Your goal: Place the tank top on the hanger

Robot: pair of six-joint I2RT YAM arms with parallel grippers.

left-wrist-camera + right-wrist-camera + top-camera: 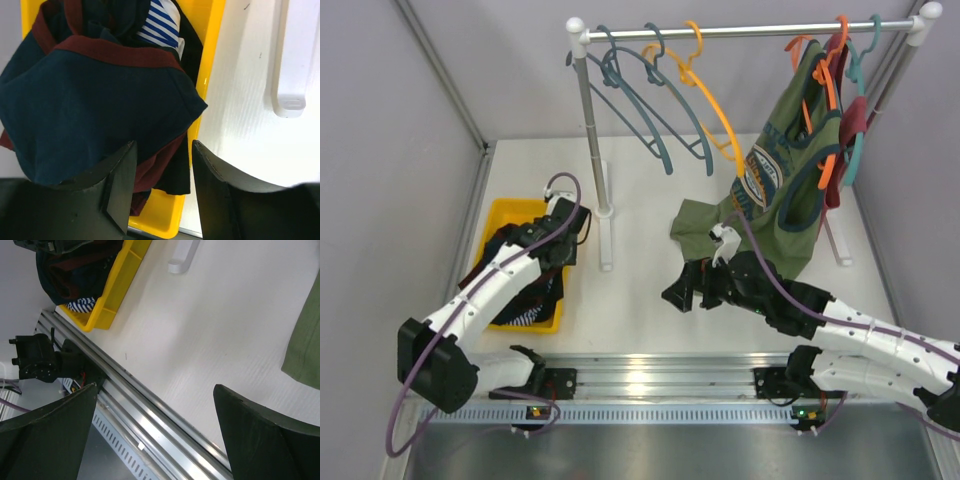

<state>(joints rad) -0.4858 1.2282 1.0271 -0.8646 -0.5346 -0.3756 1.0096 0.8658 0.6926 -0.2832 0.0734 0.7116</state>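
The navy tank top [90, 105] with maroon trim lies bunched in the yellow bin [210, 55]; it also shows in the top view [500, 250] and the right wrist view [65, 275]. My left gripper [162, 195] is open low over the bin's near right corner, with a hanging fold of the top's maroon and dark cloth between its spread fingers; in the top view it [542, 262] is over the bin. The yellow-orange hanger [708, 100] hangs empty on the rail. My right gripper [695, 288] is wide open and empty above the table's front middle [155, 425].
A blue-and-white striped garment [160, 22] lies under the top in the bin. Blue-grey hangers [640, 100] hang beside the yellow one. An olive-green top [790, 170] hangs at the right of the rack. The rack post [595, 150] and foot [292, 60] stand just right of the bin.
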